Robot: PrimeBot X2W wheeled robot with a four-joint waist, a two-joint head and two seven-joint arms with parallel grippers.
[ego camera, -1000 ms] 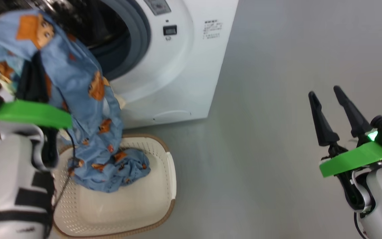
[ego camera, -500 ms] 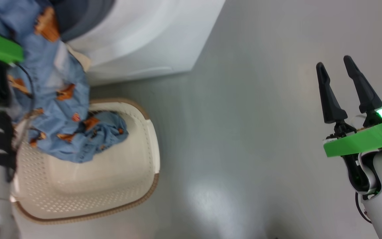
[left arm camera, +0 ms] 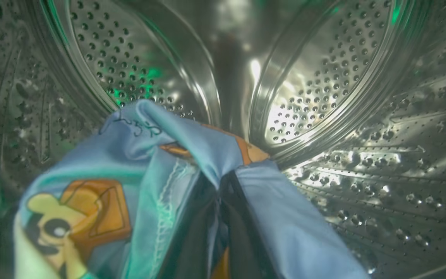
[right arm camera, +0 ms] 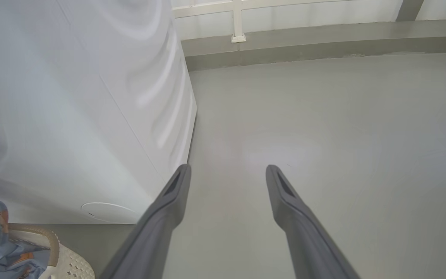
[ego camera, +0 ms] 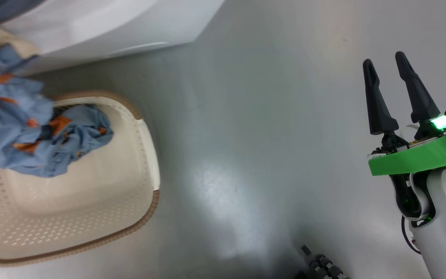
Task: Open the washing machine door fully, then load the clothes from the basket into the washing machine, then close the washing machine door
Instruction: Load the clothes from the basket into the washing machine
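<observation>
Observe a glossy grey floor (ego camera: pixel 254 128), and in your right wrist view a grey kerb (right arm camera: pixel 323 42) and white railing (right arm camera: pixel 237 15) at 12 o'clock.

Basket (ego camera: pixel 145 155) sits on floor (ego camera: pixel 246 135) at lower L of head view, in front of washing machine (ego camera: pixel 110 23) at upper L. Clothes (ego camera: pixel 33 143) lie in basket's far L corner & trail up toward machine. Right gripper (ego camera: pixel 384 58) is far R, well apart from basket. Left gripper (left arm camera: pixel 223 186) is inside drum (left arm camera: pixel 316 77) w/ clothes draped over it.
</observation>
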